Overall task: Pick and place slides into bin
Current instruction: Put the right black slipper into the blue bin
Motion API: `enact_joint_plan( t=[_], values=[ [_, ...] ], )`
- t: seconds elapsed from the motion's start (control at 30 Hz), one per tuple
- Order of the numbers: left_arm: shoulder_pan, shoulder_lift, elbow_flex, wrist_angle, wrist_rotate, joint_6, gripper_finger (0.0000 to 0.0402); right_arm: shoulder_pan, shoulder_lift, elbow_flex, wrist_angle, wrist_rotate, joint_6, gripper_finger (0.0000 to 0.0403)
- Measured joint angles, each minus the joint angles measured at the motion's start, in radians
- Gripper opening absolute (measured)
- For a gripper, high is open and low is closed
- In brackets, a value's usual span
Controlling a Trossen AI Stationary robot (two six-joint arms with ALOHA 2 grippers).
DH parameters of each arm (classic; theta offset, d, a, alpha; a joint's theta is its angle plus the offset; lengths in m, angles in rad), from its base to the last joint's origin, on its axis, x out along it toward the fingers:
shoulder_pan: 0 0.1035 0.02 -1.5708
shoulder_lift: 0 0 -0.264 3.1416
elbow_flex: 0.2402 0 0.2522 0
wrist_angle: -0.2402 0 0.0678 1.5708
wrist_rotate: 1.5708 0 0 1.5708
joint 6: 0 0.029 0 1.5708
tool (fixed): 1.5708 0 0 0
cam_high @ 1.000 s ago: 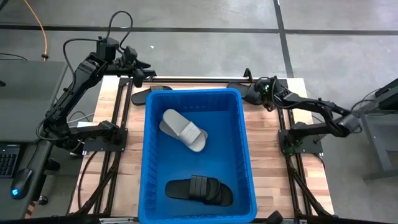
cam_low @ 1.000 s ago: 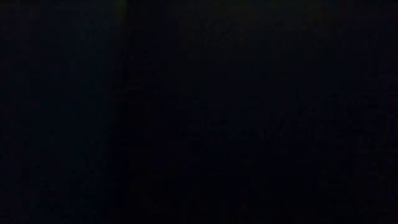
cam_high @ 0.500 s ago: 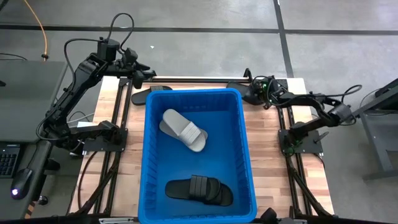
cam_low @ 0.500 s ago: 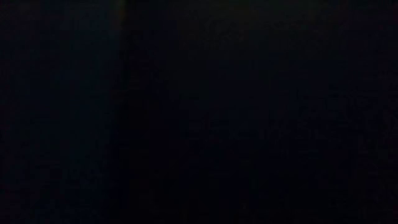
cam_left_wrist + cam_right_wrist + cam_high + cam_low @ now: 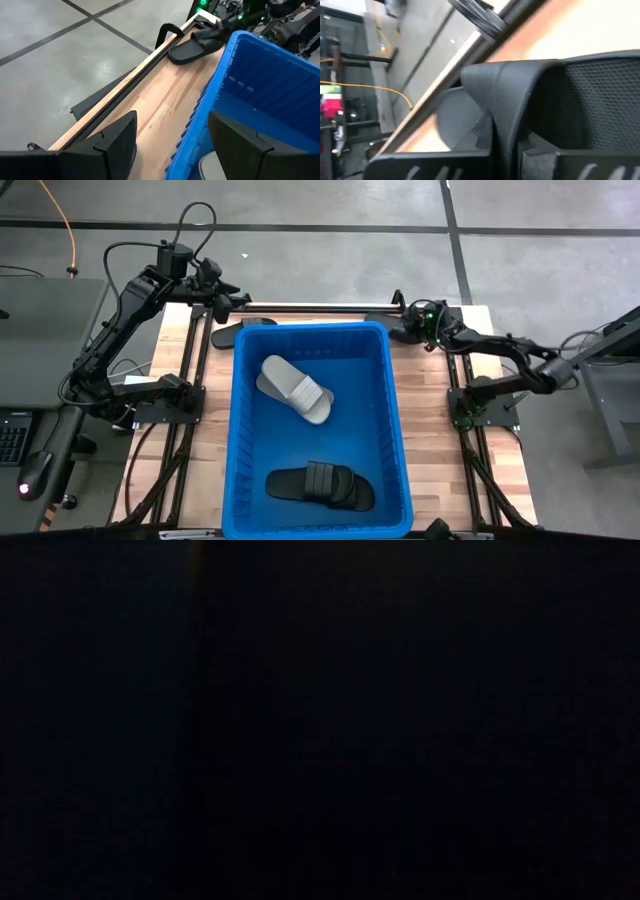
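Observation:
The blue bin (image 5: 395, 430) stands mid-table and holds two light grey slides (image 5: 295, 388) and two black slides (image 5: 320, 485), each pair lying on its floor. A third black slide (image 5: 392, 328) lies on the wood by the bin's far right corner, and my right gripper (image 5: 412, 328) is shut on it. Another black slide (image 5: 238, 330) lies on the table at the bin's far left corner. Above that one my left gripper (image 5: 228, 302) hovers open, its fingers (image 5: 115, 145) holding nothing. The low view is dark. My right gripper pinches the black slide's wide strap (image 5: 506, 112) at its edge between its two fingers (image 5: 540, 150). They come slanting down from the table's right side. The slide's sole still lies on the wood beside the far rail; the black footbed (image 5: 454, 120) shows beyond the strap.
A dark metal rail (image 5: 320, 307) runs along the table's far edge behind the bin. Bare wood strips (image 5: 435, 430) lie on both sides of the bin, crossed by the arms' black frames (image 5: 470, 405). The bin's ribbed wall (image 5: 200, 115) stands close beside the left gripper.
My right arm has shifted at the far right corner: its forearm swung a little and the wrist tipped, while the gripper stayed at the black slide. The slide lies where it was. The left arm has kept still.

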Motion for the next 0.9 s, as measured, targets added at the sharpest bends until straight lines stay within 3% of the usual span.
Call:
enact_joint_plan(
  t=[0.5, 0.9],
  values=[
    [0.0, 0.0, 0.0, 0.004, -0.026, 0.024, 0.0232, 0.002, -0.351, -0.002, -0.032, 0.114, -0.039, 0.0],
    [0.0, 0.0, 0.0, 0.016, -0.024, 0.024, 0.0232, 0.025, -0.612, 0.019, -0.008, 0.041, -0.065, 0.0]
  ],
)
